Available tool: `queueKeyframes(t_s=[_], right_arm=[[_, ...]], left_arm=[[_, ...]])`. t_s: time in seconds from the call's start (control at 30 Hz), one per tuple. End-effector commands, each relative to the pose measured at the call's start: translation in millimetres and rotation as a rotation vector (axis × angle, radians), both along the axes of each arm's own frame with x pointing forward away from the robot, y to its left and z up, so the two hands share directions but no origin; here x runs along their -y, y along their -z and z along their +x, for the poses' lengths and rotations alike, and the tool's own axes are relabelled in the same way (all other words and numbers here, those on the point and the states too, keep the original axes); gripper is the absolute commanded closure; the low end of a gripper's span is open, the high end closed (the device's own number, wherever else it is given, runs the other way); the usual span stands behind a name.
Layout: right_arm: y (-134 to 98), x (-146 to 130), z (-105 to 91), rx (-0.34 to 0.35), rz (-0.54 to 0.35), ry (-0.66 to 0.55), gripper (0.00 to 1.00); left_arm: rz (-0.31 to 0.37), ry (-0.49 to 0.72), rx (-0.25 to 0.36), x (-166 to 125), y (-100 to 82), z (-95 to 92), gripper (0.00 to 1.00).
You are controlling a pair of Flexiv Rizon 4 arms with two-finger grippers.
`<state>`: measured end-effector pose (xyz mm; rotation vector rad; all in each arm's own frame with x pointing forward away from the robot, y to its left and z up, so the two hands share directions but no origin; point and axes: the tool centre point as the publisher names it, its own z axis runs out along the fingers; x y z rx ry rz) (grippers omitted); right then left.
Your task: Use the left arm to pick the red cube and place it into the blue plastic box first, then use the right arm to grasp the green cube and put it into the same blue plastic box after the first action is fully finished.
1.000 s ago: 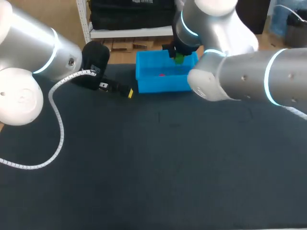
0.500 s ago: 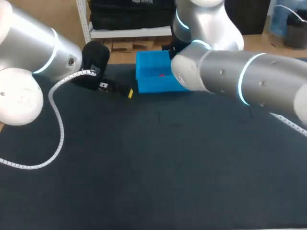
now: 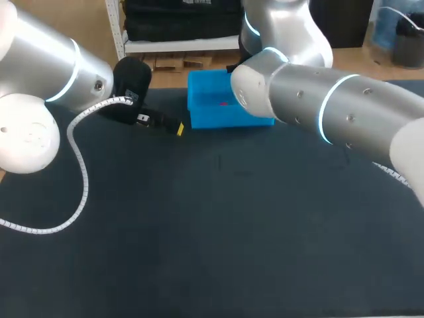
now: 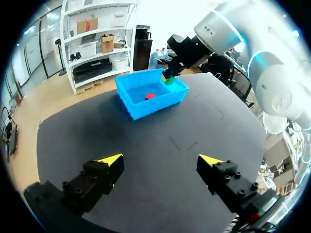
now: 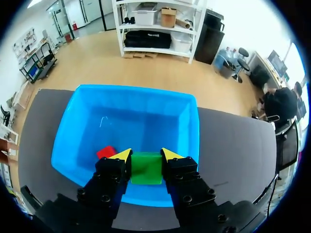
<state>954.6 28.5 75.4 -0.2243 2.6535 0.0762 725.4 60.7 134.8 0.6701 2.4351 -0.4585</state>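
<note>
The blue plastic box (image 3: 205, 106) stands at the table's far middle, and the red cube (image 3: 223, 103) lies inside it. In the right wrist view my right gripper (image 5: 146, 155) is shut on the green cube (image 5: 146, 168) above the box's (image 5: 131, 90) near wall, with the red cube (image 5: 106, 152) on the floor beside it. My left gripper (image 4: 160, 160) stands open and empty, well back from the box (image 4: 138, 108); ahead of it the red cube (image 4: 150, 96) and the held green cube (image 4: 169, 80) show. In the head view my right arm hides its own gripper.
My left gripper (image 3: 177, 127) hangs well above the mat just left of the box, its white coiled cable (image 3: 79, 165) looping over the table's left side. My right arm's thick link (image 3: 318, 109) crosses above the box's right part.
My right arm's forearm has swung leftward over the box, and it now hides the green cube and right gripper in the head view. The left arm has stayed still.
</note>
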Motion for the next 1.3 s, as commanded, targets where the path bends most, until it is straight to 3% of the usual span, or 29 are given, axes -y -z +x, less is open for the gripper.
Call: queueKeyframes(t_s=[0.03, 0.27, 0.3, 0.33, 0.4, 0.43, 0.47, 0.9, 1.3], right_arm=[[2.6, -2.3, 11.9, -0.069, -0.018, 0.004, 1.00], [7.4, 0.9, 11.5, -0.085, -0.023, 0.017, 1.00], [7.7, 1.1, 11.3, -0.088, -0.022, 0.018, 0.92], [7.9, 1.3, 10.8, -0.089, -0.022, 0.019, 0.66], [7.9, 1.5, 10.1, -0.091, -0.022, 0.018, 0.52], [7.8, 1.4, 9.7, -0.092, -0.022, 0.018, 0.52], [7.8, 1.4, 9.5, -0.093, -0.022, 0.018, 0.01], [-33.6, 1.1, -12.6, -0.055, 0.036, -0.033, 0.00], [-67.5, 19.4, -73.3, 0.021, 0.093, -0.091, 0.00]], left_arm=[[-0.004, 0.004, 0.000, -0.6, 0.6, 1.4, 0.00], [-0.004, 0.004, 0.000, -0.6, 0.6, 1.4, 0.00], [-0.004, 0.004, 0.000, -0.6, 0.6, 1.4, 0.00], [-0.004, 0.004, 0.000, -0.6, 0.6, 1.4, 0.00], [-0.004, 0.004, 0.000, -0.6, 0.6, 1.4, 0.00], [-0.004, 0.004, 0.000, -0.6, 0.6, 1.4, 0.00], [-0.004, 0.004, 0.000, -0.6, 0.6, 1.4, 0.00], [-0.004, 0.004, 0.000, -0.6, 0.6, 1.4, 0.00], [-0.004, 0.004, 0.000, -0.6, 0.6, 1.4, 0.00]])
